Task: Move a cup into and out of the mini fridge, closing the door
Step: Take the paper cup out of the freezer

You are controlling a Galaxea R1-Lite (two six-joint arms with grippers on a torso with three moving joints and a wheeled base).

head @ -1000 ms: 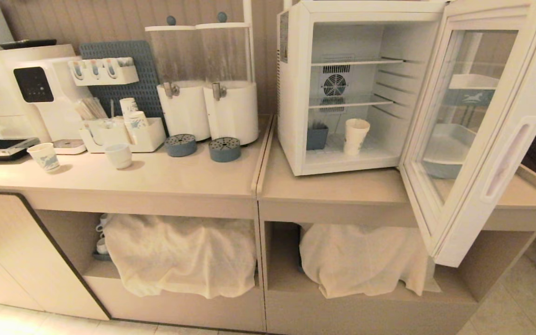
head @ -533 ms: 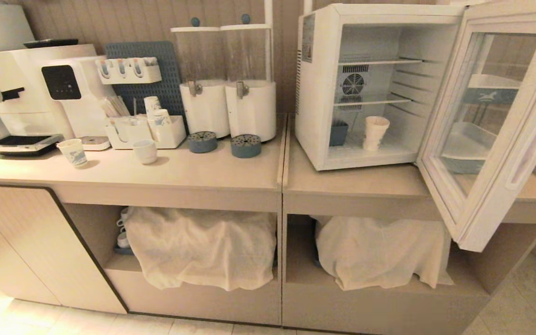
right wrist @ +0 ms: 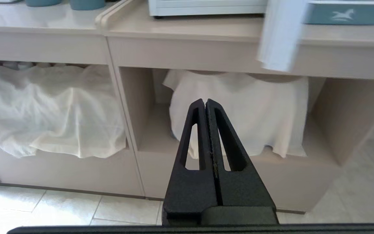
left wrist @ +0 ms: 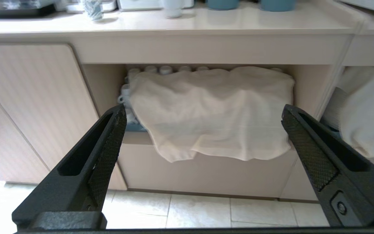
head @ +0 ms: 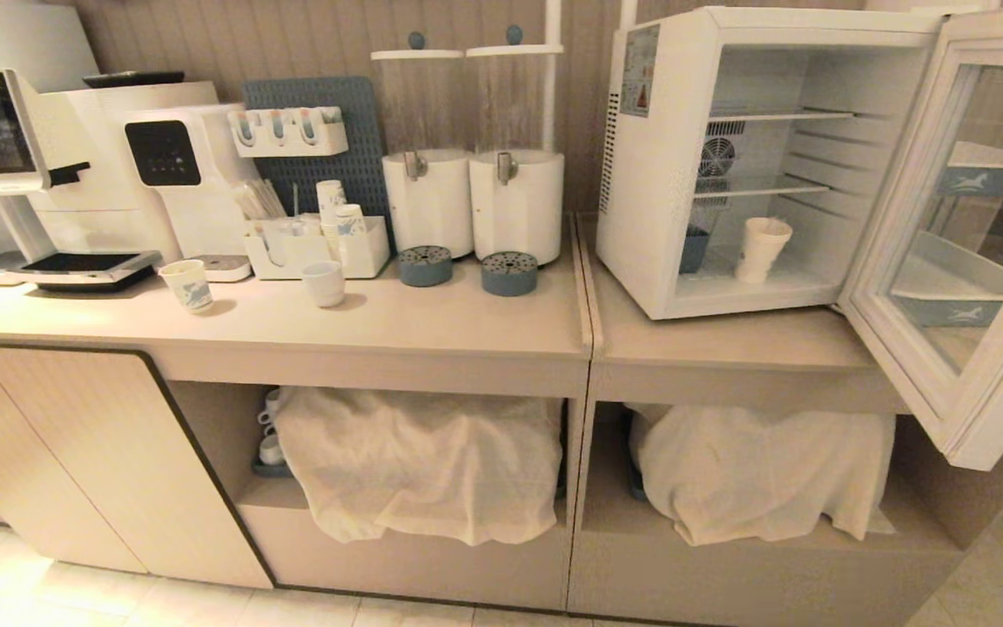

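Note:
The mini fridge [head: 654, 174] stands on the right counter with its door [head: 976, 366] swung wide open to the right. Inside, on the fridge floor, the tall white cup [head: 761, 248] stands upright. Neither arm shows in the head view. Low in front of the cabinet shelves, my left gripper [left wrist: 204, 110] is open with nothing between its fingers. My right gripper [right wrist: 205, 102] hangs shut and empty below the counter. The door's lower corner [right wrist: 281, 35] shows above it.
A small blue container [head: 693, 251] sits in the fridge beside the cup. On the left counter are a patterned paper cup [head: 187, 286], a squat white cup [head: 325, 283], two drink dispensers [head: 471, 205] and a coffee machine [head: 75, 174]. White cloths [head: 419, 461] cover the lower shelves.
The whole head view has shifted, so the counter and fridge now sit further right in the picture. The cup stays in the fridge and the door stays open.

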